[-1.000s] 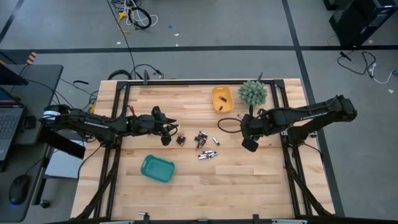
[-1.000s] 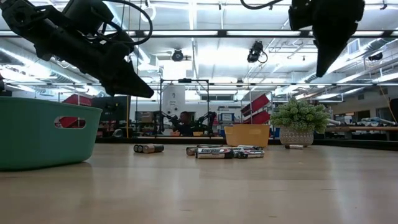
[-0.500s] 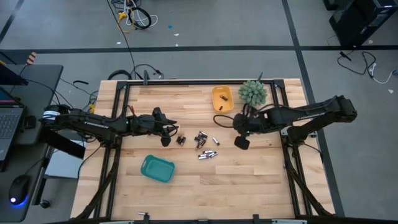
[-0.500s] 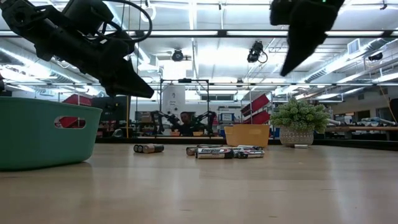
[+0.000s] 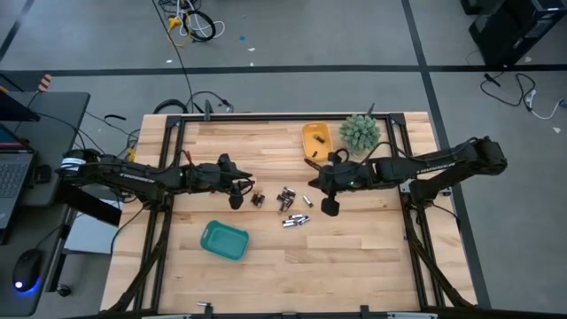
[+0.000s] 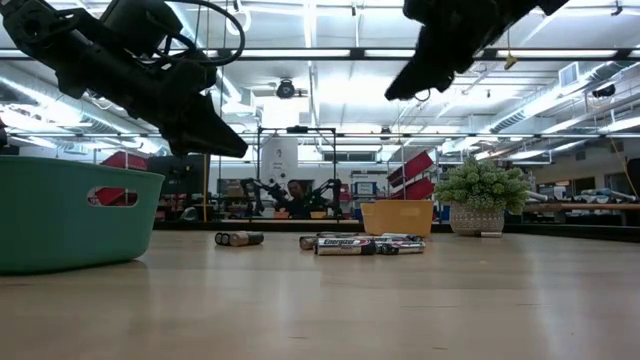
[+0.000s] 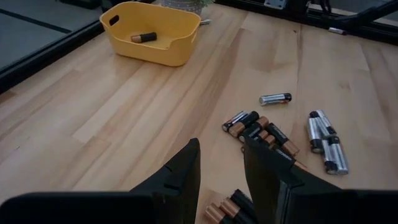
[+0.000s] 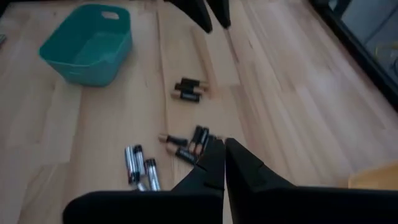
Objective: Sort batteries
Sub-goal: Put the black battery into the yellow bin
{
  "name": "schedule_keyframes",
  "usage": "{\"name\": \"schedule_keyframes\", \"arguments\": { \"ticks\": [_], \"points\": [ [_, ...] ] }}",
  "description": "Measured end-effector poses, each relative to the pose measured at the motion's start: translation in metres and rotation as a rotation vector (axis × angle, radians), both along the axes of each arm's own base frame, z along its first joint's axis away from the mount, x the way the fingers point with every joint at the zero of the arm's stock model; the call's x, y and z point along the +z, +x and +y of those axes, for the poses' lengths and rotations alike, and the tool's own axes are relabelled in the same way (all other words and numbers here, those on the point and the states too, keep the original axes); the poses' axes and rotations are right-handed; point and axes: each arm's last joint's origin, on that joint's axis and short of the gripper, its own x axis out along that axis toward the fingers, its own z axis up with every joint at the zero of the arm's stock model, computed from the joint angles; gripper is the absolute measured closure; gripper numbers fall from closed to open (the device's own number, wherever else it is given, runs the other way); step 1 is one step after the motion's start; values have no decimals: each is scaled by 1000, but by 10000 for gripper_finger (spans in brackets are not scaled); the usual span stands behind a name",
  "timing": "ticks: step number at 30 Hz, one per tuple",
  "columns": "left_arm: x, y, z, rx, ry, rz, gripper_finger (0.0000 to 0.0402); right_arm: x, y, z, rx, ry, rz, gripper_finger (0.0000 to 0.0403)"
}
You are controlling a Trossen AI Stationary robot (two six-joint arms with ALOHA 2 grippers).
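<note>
Since the earlier frame, the right pincer [image 5: 330, 208] has been swung away from the plant [image 5: 359, 132] toward the batteries [image 5: 291, 202] and its fingers brought together empty; the left pincer [image 5: 236, 199] is unchanged.

High view: the loose batteries are seen between the two pincers on the tabletop [image 5: 354, 257], just ahead of the right pincer. The yellow tray [image 5: 316, 140] lies behind the right pincer, the teal tray [image 5: 223, 240] near the left.

Low view: both pincers are held well above the tabletop; the batteries [image 6: 362, 243] lie flat below.

Left wrist view: the left pincer [image 7: 221, 163] is shown parted and holding nothing, three batteries directly beneath. One battery [image 7: 143, 37] already rests in the yellow tray [image 7: 152, 34].

Right wrist view: the right pincer [image 8: 222, 155] is shown closed, above the dark cluster [image 8: 189, 144].

Risk, as judged: a descent with closed fingers would scatter or roll the cells; both arms converging on one pile could collide. Ample bare tabletop remains around the pile, edges well apart.
</note>
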Motion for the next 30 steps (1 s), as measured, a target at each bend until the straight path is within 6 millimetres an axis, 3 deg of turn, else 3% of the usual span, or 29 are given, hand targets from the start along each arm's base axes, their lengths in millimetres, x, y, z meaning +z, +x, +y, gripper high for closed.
{"name": "schedule_keyframes", "arguments": {
  "ticks": [7,18,30],
  "points": [
    [0,0,0,-7,-23,0,282,-19,23,-1,40,-61,-8,402],
    [-1,0,0,-6,-23,2,282,-62,57,-17,-48,-30,84,402],
    [-1,0,0,-6,-23,4,282,-79,81,-20,20,-96,151,401]
  ]
}}
